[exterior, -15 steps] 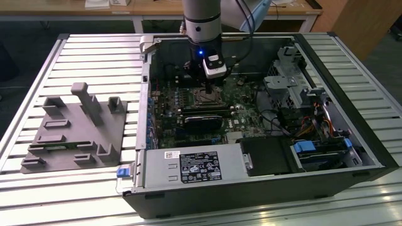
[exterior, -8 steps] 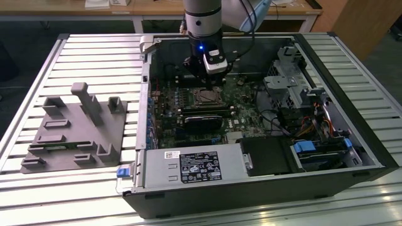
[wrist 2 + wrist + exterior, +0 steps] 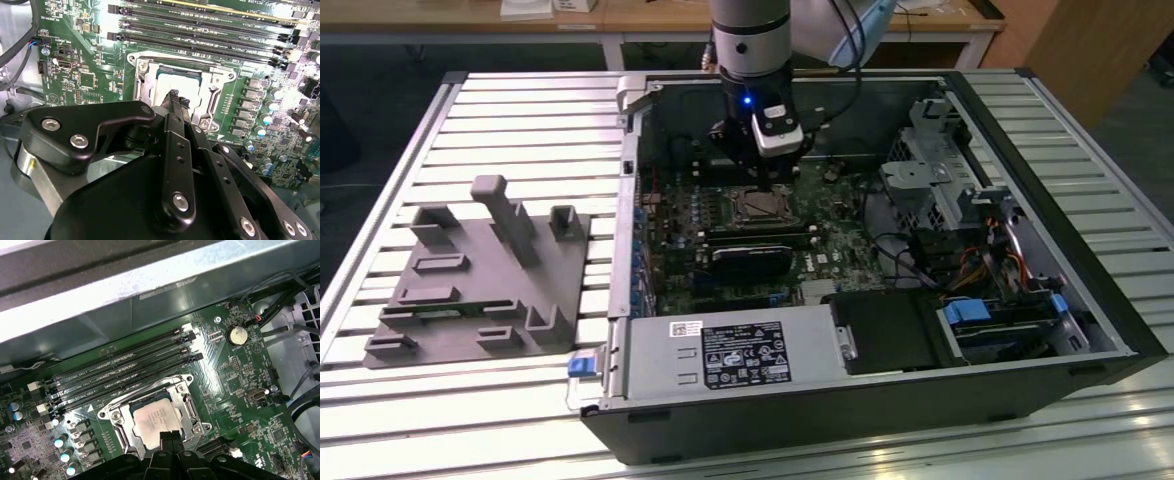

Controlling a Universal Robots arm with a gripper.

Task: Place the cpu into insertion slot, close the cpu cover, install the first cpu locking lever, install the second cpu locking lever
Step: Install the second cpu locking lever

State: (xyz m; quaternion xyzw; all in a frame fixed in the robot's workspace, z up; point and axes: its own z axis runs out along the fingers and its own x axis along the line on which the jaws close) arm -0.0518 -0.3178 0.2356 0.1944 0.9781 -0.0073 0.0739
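Observation:
The cpu (image 3: 154, 421) lies flat in the insertion slot (image 3: 761, 205) on the green board, its pale metal top facing up. It also appears in the second wrist view as the cpu (image 3: 176, 80). The cpu cover (image 3: 188, 405), a silvery frame, lies level around the chip, also seen as the cpu cover (image 3: 216, 92). My gripper (image 3: 175, 97) hangs just above one edge of the chip, its black fingertips (image 3: 170, 436) pressed together with nothing between them. In the exterior view the gripper (image 3: 767, 172) stands straight over the socket. I cannot tell the locking levers apart from the frame's metal.
Long black memory slots (image 3: 125, 375) run beside the socket, and a coin battery (image 3: 237, 334) sits further off. The case wall (image 3: 150, 290) rises behind. A drive cage (image 3: 934, 180), cables (image 3: 987, 260) and a power supply (image 3: 734, 350) crowd the case. A grey fixture (image 3: 480, 270) sits outside it.

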